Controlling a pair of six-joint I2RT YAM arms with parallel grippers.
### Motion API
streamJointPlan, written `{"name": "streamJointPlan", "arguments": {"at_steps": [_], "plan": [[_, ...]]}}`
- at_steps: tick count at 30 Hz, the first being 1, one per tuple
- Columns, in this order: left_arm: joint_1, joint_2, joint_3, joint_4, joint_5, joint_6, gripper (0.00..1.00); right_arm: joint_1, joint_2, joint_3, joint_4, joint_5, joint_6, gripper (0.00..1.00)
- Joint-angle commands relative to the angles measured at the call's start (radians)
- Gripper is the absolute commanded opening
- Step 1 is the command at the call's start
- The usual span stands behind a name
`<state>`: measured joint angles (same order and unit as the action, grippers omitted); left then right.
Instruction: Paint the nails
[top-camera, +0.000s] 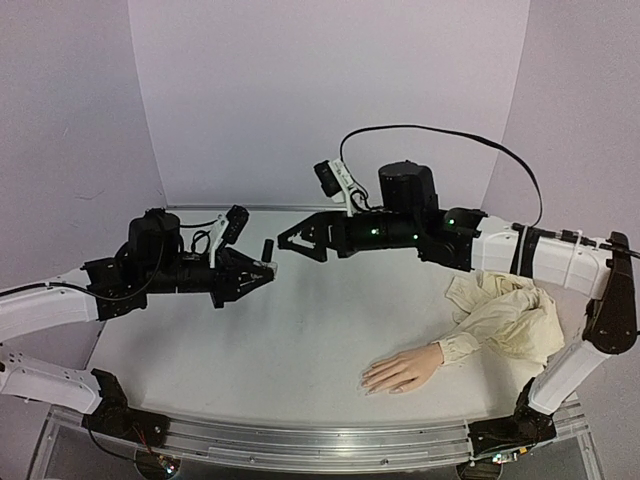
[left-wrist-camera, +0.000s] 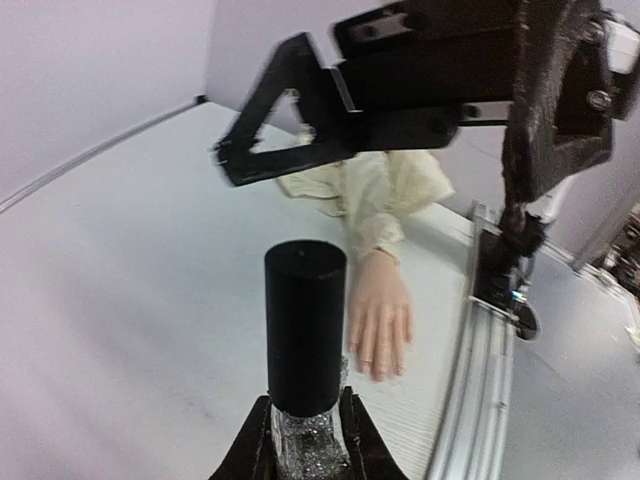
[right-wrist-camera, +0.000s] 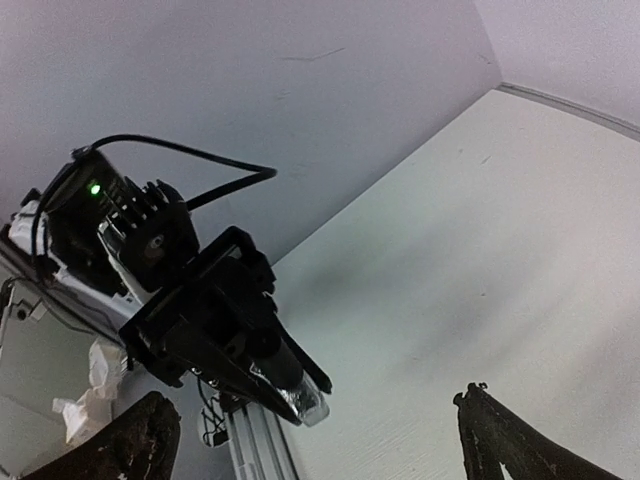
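A skin-coloured mannequin hand (top-camera: 405, 368) lies on the white counter (top-camera: 300, 340), nails (top-camera: 370, 383) at its fingertips. Well away from it, the left tool (left-wrist-camera: 305, 445) clamps a black-capped glitter bottle (left-wrist-camera: 305, 350). The right tool (right-wrist-camera: 315, 405), jaws spread, should centre squarely around the cap (left-wrist-camera: 305, 290).

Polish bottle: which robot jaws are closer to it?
Left. The left jaws are shut on the bottle; the right jaws stand open just past its cap, apart.
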<state>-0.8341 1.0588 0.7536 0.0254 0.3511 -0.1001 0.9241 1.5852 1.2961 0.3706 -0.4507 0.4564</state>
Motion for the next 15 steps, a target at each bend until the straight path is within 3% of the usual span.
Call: {"name": "streamJointPlan", "arguments": {"at_steps": [1,6,15], "plan": [[0.003,0.005,0.101,0.027,0.401,0.014,0.0,0.011,-0.01,0.011,0.156,-0.244,0.013,0.98],[0.003,0.064,0.142,0.027,0.556,-0.024,0.0,0.01,0.032,0.029,0.256,-0.351,0.064,0.9],[0.001,0.068,0.154,0.028,0.573,-0.036,0.0,0.024,0.075,0.034,0.369,-0.441,0.124,0.57]]}}
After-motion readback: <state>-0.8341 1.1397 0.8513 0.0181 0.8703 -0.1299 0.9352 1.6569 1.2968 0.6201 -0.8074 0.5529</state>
